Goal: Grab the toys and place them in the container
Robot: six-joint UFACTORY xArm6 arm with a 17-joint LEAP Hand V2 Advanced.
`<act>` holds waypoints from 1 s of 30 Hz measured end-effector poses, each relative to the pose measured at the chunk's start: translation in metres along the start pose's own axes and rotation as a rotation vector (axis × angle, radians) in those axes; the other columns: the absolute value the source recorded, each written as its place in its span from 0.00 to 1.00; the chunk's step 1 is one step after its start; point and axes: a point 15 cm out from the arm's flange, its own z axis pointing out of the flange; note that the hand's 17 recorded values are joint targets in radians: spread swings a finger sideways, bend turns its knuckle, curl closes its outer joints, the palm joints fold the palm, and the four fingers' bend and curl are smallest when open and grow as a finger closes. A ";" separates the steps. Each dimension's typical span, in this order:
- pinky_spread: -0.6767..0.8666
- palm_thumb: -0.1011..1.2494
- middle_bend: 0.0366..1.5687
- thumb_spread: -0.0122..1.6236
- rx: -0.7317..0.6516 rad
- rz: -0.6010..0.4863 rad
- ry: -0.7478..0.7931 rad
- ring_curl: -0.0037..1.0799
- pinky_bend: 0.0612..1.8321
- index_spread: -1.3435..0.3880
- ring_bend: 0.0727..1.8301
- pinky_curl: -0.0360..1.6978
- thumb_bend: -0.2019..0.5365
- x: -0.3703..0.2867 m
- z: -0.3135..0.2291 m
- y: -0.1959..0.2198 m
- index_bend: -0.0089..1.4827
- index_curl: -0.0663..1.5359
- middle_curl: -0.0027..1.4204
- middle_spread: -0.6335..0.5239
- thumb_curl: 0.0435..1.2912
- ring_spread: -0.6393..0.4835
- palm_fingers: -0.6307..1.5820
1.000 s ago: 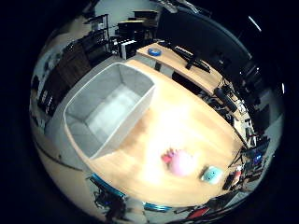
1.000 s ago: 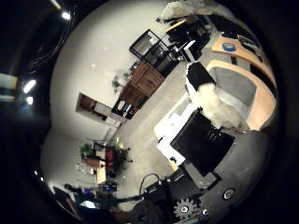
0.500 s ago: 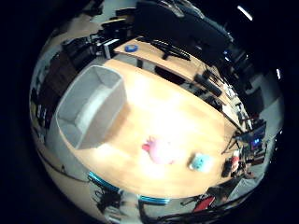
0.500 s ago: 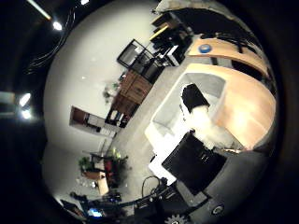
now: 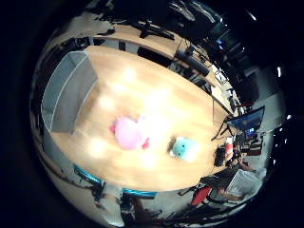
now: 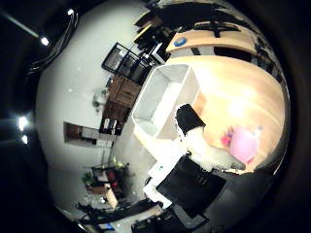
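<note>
A pink plush toy (image 5: 128, 133) and a smaller teal toy (image 5: 180, 147) lie on the wooden table (image 5: 161, 90), a short way away from each other. The grey open container (image 5: 65, 90) stands at one end of the table, away from both toys, and looks empty. In the right thumb side palm view, a finger (image 6: 199, 136) of my right hand, white with a black tip, reaches straight out over the table between the container (image 6: 160, 92) and the pink toy (image 6: 241, 146). The hand is well above the table and touches nothing.
A blue round object (image 6: 183, 42) lies on a second table beyond the container. Desks, chairs and monitors (image 5: 249, 122) surround the table. Dark shelving (image 6: 126, 63) stands by the wall.
The camera has swung: the toys now sit nearer the view's middle and the container has slid to the side. The pink toy has come into the thumb side view.
</note>
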 end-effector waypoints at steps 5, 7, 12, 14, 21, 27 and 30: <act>0.52 0.40 0.09 0.60 -0.063 0.064 -0.027 0.20 0.45 0.43 0.37 0.02 0.23 0.030 0.030 0.017 0.13 0.27 0.21 0.28 0.29 0.31 0.45; 0.52 0.40 0.09 0.60 -0.078 0.083 -0.034 0.20 0.45 0.44 0.37 0.02 0.23 0.043 0.038 0.021 0.13 0.27 0.21 0.28 0.29 0.32 0.45; 0.52 0.40 0.10 0.60 -0.132 0.125 -0.064 0.20 0.45 0.44 0.36 0.02 0.23 0.063 0.063 0.030 0.13 0.27 0.21 0.29 0.28 0.32 0.44; 0.53 0.41 0.09 0.60 -0.157 0.127 -0.064 0.19 0.45 0.44 0.36 0.02 0.23 0.069 0.071 0.034 0.13 0.27 0.21 0.29 0.28 0.33 0.44; 0.54 0.42 0.09 0.60 -0.223 0.161 -0.095 0.19 0.45 0.45 0.34 0.02 0.23 0.086 0.107 0.042 0.13 0.27 0.21 0.30 0.28 0.34 0.43; 0.55 0.43 0.09 0.61 -0.307 0.181 -0.112 0.19 0.44 0.45 0.34 0.02 0.24 0.099 0.136 0.057 0.13 0.27 0.20 0.32 0.28 0.36 0.42; 0.56 0.43 0.09 0.61 -0.337 0.179 -0.099 0.19 0.43 0.45 0.33 0.02 0.24 0.102 0.142 0.063 0.13 0.26 0.20 0.32 0.28 0.37 0.42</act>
